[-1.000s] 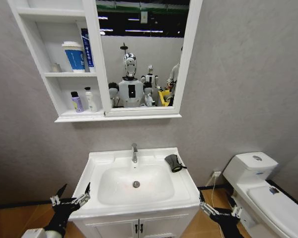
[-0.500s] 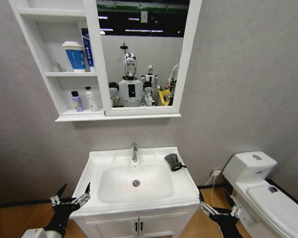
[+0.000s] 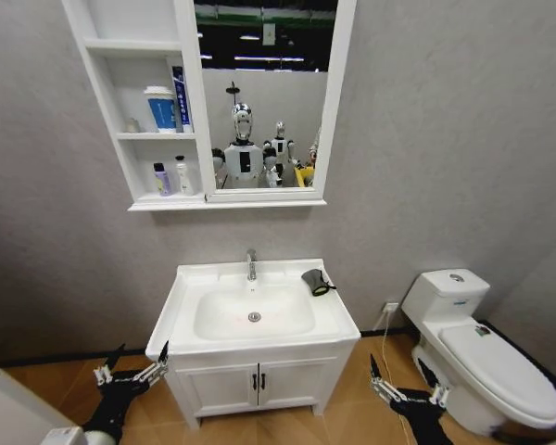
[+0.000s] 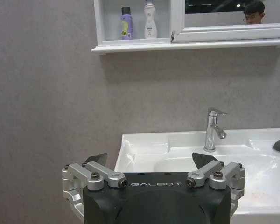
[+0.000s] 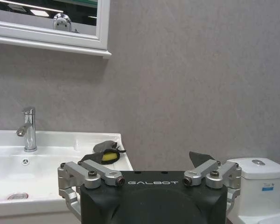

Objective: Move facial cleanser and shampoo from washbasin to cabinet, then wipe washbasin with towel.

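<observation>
Left claw [image 3: 130, 374] beside the vanity's front left corner, fingers spread, nothing in them. Right claw [image 3: 403, 393] on the other side, between vanity and toilet [image 3: 477, 348], also spread and empty. Both arms are held higher than the washbasin [image 3: 252, 311] rim.

We judge the bottle part done: two small bottles stand in the bottom niche of the cabinet [image 3: 195, 102], a purple one [image 3: 159, 179] and a white one [image 3: 181, 175], side by side. The washbasin rim carries no bottle. What remains is the wipe.

The towel [image 3: 315, 282] lies on the back right corner of the washbasin rim, right of the tap [image 3: 251, 264], near the wall. It is small and dark grey, crumpled rather than flat, curled into a loose cup. The right wrist view shows a yellow patch inside its fold; we cannot tell what that is.

To do this step well, we think the right claw is the natural one, being on the towel's side. We stand well back, so the gap should close first. The claw should come down from above onto the bunched middle of the cloth, not its edge, so the fabric gathers and does not slide off the glossy rim. The cloth looks soft and light and should drag easily. The wipe should cover bowl and rim and keep clear of the tap.
</observation>
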Available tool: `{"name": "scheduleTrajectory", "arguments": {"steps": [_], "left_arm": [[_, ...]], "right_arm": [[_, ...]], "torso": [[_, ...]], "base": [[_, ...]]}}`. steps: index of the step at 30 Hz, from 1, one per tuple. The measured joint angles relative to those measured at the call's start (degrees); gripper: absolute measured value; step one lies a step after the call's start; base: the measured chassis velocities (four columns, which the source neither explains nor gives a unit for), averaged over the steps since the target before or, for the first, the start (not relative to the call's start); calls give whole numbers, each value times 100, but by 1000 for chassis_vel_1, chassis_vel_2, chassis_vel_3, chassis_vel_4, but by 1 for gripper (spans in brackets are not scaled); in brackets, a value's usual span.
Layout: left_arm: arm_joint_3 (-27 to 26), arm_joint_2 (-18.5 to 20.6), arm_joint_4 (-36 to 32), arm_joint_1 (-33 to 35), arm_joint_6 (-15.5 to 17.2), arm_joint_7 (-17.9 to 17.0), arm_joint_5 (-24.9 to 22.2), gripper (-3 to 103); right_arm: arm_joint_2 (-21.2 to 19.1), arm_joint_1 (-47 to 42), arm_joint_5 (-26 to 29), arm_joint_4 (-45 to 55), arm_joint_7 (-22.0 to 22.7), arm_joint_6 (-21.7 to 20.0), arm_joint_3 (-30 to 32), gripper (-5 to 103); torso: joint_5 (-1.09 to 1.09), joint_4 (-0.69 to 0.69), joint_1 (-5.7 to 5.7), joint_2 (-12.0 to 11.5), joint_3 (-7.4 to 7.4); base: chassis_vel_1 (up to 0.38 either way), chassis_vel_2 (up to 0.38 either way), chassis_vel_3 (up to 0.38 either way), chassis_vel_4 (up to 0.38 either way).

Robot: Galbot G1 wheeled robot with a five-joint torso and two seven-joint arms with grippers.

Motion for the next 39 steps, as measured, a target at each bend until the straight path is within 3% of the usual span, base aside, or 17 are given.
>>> {"name": "scheduleTrajectory", "arguments": {"steps": [17,18,22,23,24,28,29,32,39], "left_arm": [[0,0,0,0,0,0,0,100],[1,0,1,0,1,0,0,100],[1,0,0,0,1,1,0,100],[0,0,1,0,1,0,0,100],[0,0,1,0,1,0,0,100],[0,0,-1,1,1,1,0,100],[1,0,0,0,1,-1,0,100],[0,0,0,1,1,0,0,100],[0,0,0,1,1,-1,0,100]], "right_arm": [[0,-1,1,-3,-1,0,-1,100],[-1,0,1,-2,-1,0,-1,100],[-1,0,2,-4,-1,0,0,100],[-1,0,1,-3,-1,0,0,100],[-1,0,1,-3,-1,0,0,100],[-1,0,2,-3,0,0,-1,100],[-1,0,2,-3,-1,0,0,100],[-2,0,2,-3,-1,0,0,100],[-1,-1,2,-4,-1,0,-1,100]], "torso": [[3,0,1,0,0],[-6,0,-1,2,-1],[8,1,3,0,1],[-6,0,1,0,0],[-6,0,1,0,0],[7,1,2,0,1],[-6,0,0,0,0],[3,2,1,1,0],[1,-1,-6,3,-2]], "base": [[360,-362,-352,351],[338,-382,-302,357],[342,-336,-326,334],[330,-368,-339,349],[330,-368,-339,349],[349,-359,-359,339],[344,-367,-343,366],[341,-341,-342,332],[185,-170,-204,215]]}}
